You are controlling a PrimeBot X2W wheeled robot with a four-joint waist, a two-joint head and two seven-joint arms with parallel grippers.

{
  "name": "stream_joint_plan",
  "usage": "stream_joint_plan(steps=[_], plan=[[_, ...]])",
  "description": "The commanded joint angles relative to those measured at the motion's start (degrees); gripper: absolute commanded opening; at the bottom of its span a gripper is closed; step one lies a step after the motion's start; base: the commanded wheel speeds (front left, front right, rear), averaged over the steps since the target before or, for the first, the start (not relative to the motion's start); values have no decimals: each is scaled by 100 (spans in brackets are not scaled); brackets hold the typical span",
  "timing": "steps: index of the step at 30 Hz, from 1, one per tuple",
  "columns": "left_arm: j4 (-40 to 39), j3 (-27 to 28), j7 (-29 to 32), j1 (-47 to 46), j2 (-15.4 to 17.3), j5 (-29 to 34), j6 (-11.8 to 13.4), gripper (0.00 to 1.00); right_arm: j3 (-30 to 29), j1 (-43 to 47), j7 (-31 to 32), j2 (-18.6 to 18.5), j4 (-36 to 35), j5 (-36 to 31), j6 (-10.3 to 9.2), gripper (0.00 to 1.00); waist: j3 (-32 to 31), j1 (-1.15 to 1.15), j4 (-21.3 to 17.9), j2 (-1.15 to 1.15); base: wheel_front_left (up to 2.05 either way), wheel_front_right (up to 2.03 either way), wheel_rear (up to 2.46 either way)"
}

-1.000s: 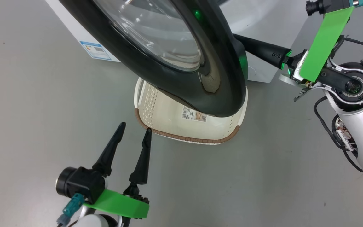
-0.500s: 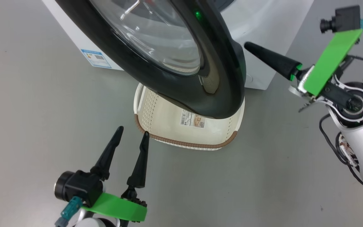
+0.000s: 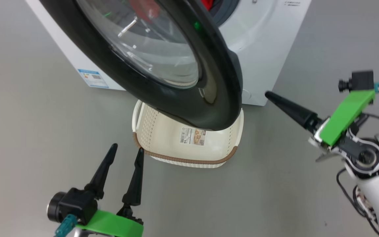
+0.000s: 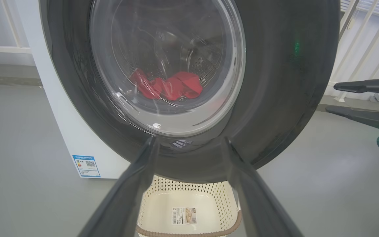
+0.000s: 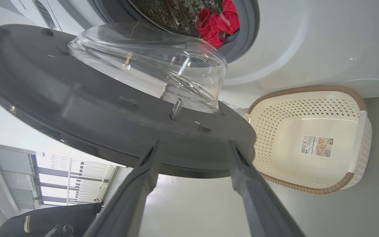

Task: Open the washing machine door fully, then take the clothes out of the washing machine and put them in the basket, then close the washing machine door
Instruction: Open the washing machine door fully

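The washing machine door [image 3: 209, 108], a black rim around bulging glass, stands swung out over the basket [image 3: 183, 160]. This cream basket with a brown rim sits on the floor against the white washing machine [image 3: 262, 42] and holds nothing but a paper sticker. The red clothes [image 5: 217, 23] lie in the steel drum and also show through the door glass [image 4: 169, 87]. My right gripper [image 5: 193, 144] hangs open just right of the door's edge, apart from it. In front of the basket, my left gripper [image 3: 127, 148] is open and points at the door.
Grey floor [image 3: 28, 115] spreads to the left, right and front of the basket. A blue label [image 3: 92, 78] is stuck low on the washing machine's front. White railings [image 4: 367, 39] stand behind the machine.
My right gripper has come off the door's edge, drawn back to the right and opened. The head camera has shifted, so more of the washing machine's front shows. My left gripper stays open.
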Motion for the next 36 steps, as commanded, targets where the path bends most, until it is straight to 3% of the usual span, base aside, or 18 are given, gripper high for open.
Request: stream_joint_plan(steps=[1,14,26,32,36], plan=[[-110,219,-45,38,80,91,-58,100,-16,160,-85,-38,-172,23,44,100,-75,0,-83,0,0,0,0],[-49,546,-45,208,80,177,-113,100,102,1322,-905,-181,-375,-295,44,100,-184,0,-398,0,0,0,0],[20,722,-45,295,80,205,-139,100,441,1929,-2559,-375,-275,-1007,44,100,-262,0,-565,0,0,0,0],[52,769,-45,302,80,223,-151,100,952,1939,-3575,-574,63,-1582,44,100,-265,0,-633,0,0,0,0],[67,801,-45,307,80,229,-158,100,1161,1885,-3865,-632,328,-1975,44,100,-270,0,-663,0,0,0,0]])
